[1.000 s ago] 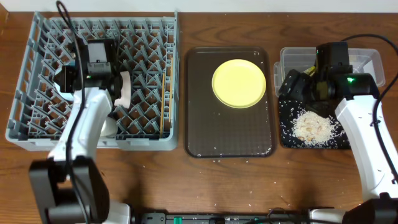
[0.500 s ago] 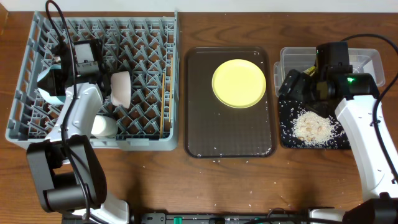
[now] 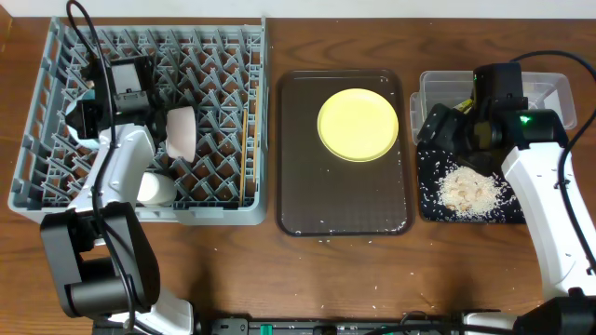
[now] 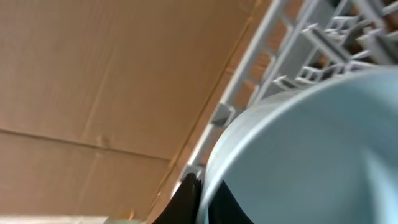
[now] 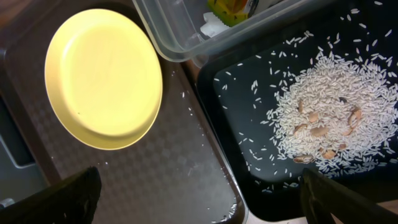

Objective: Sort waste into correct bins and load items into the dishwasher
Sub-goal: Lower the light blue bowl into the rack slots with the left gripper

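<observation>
**Blue bowl held at the rack; waste lies sorted in both bins**

The light-blue bowl (image 4: 298,149) is pinched at its rim by the left gripper (image 3: 82,116), whose fingers are closed tight on it, at the left side of the grey dish rack (image 3: 56,200). Whether the bowl rests on the pegs cannot be told. In the rack, a white bowl (image 3: 182,132) is stood on edge, a small white cup (image 3: 154,189) lies near the front wall, and chopsticks (image 3: 246,154) are laid along the right side.

The yellow plate (image 3: 358,125) is seen on the dark-brown serving tray (image 3: 345,200), among a few stray grains.

The green-and-orange wrapper (image 5: 233,7) and a white tissue (image 5: 214,25) are contained in the clear tub (image 3: 549,88). Rice (image 5: 323,124), mixed with tan bits, is heaped in the black tray (image 5: 249,174).

The right gripper (image 5: 199,193) is held above the trays with its fingers spread wide and nothing between them.
</observation>
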